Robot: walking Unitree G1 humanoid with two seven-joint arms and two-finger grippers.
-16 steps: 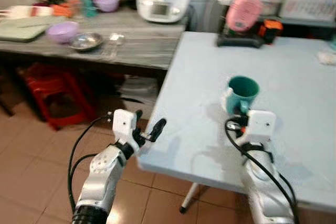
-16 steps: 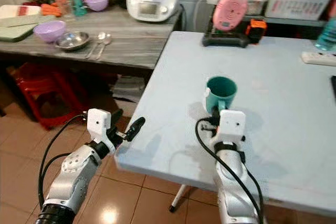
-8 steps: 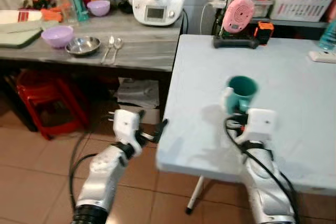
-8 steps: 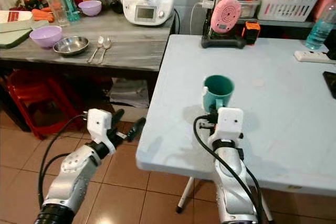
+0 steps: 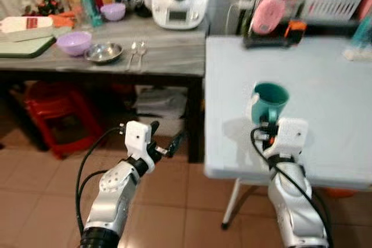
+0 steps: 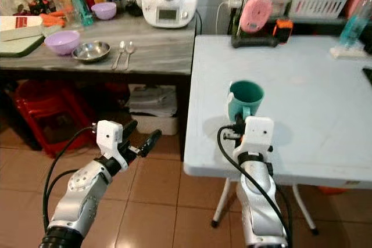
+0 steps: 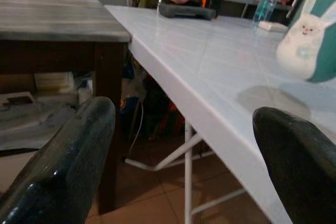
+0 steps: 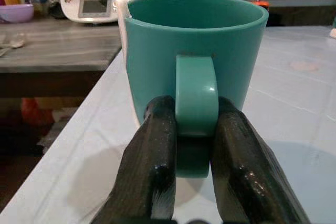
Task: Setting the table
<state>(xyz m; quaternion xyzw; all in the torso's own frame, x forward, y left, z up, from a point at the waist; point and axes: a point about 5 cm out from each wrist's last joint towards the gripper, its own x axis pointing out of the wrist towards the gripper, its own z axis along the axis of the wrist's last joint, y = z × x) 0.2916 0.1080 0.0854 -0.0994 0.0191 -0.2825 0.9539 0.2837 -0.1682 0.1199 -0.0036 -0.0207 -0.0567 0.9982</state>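
"Is the table set yet?"

"Not really. The right gripper pinches the handle of the teal cup with a white bunny on its side, over the pale blue table. The cup is held clear of it. The steel bowl and spoons wait on the grey wooden counter."

"Is there room?"

"Lots of bare table behind the cup. The front edge is near. The left gripper hangs wide apart over the floor."
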